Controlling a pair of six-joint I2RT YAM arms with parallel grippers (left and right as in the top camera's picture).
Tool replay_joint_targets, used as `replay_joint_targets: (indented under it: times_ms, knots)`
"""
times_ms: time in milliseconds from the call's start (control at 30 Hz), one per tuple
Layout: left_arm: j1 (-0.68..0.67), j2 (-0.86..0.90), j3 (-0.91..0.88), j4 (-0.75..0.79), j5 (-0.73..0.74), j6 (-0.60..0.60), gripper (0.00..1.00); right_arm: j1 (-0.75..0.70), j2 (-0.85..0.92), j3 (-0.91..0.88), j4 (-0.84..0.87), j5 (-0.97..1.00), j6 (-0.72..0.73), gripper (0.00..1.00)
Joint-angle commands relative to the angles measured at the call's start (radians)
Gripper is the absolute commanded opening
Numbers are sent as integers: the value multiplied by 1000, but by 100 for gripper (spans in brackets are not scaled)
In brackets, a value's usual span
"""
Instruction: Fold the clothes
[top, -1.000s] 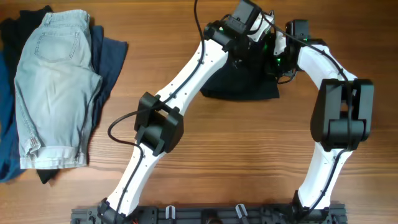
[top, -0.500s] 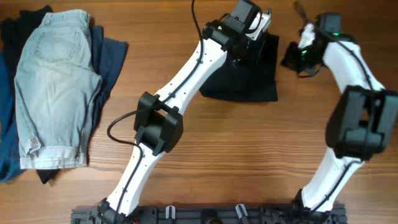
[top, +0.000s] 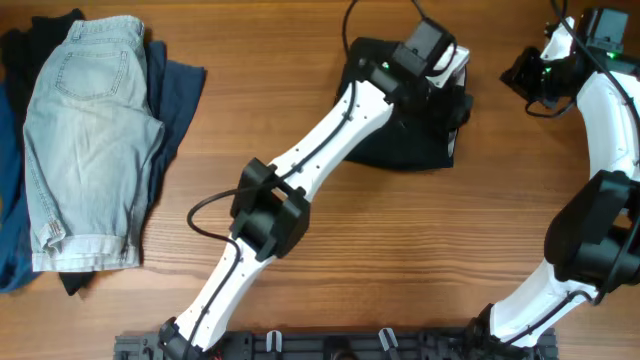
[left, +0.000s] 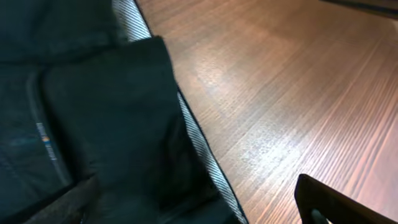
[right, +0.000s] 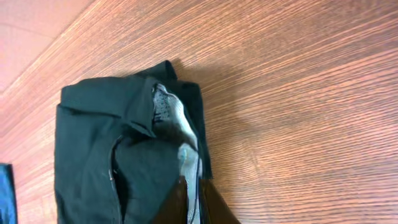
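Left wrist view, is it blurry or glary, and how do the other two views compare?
Left wrist: the black garment is soft and nearly featureless, and there is a pale sheen on the table. Right wrist: the wood grain is crisp, with a soft shadow beside the garment. Overhead: even light, sharp throughout, no strong glare.

The garment (top: 415, 150) lies on the table (top: 400, 250) at the far centre, and the left gripper (top: 450, 80) is above its far right corner. The right gripper (top: 522, 76) is to the right of the garment, near the table's far right edge and apart from the garment. A pile (top: 178, 95) lies at the table's left side, well apart from the garment, with shorts (top: 90, 130) on top of it.
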Motion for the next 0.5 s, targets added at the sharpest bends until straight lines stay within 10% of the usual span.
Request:
replay_joint_targets:
  times_ms: [0,167,333,467]
  knots:
    - [11,-25,3,3,-24,1,100,0,-8,14,-10,-48,0,9]
    - [113,-100,3,-2,-29,0,100,0,-8,13,-68,-59,-58,11]
    - [322,-171,3,-101,-29,-122,100,37,-6,-32,-156,-68,-198,69]
    - [434,-171,3,-231,-30,-122,100,53,-6,-138,-106,-45,-182,82]
